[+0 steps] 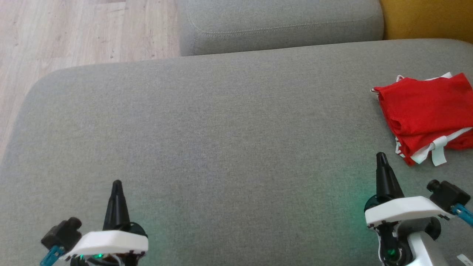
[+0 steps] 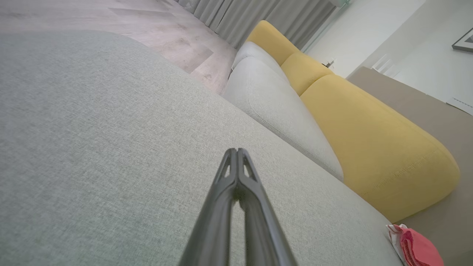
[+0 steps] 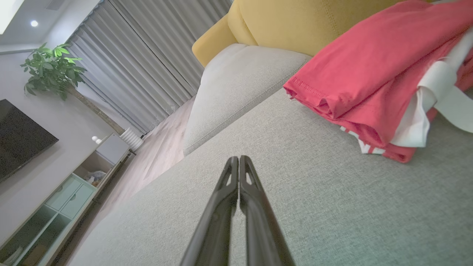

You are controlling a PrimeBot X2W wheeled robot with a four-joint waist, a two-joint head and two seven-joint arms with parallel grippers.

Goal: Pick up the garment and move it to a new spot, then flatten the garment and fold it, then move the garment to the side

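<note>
The garment is red with white trim, folded into a compact bundle at the right edge of the grey sofa seat. In the right wrist view the garment lies up and to the right of my fingers, apart from them. It shows small at the lower right of the left wrist view. My right gripper is shut and empty, hovering just short of the bundle's near corner. My left gripper is shut and empty over bare seat at the lower left.
A grey back cushion and a yellow cushion line the far side of the seat. Wooden floor lies beyond the seat's rounded left corner. A TV cabinet, a plant and curtains stand across the room.
</note>
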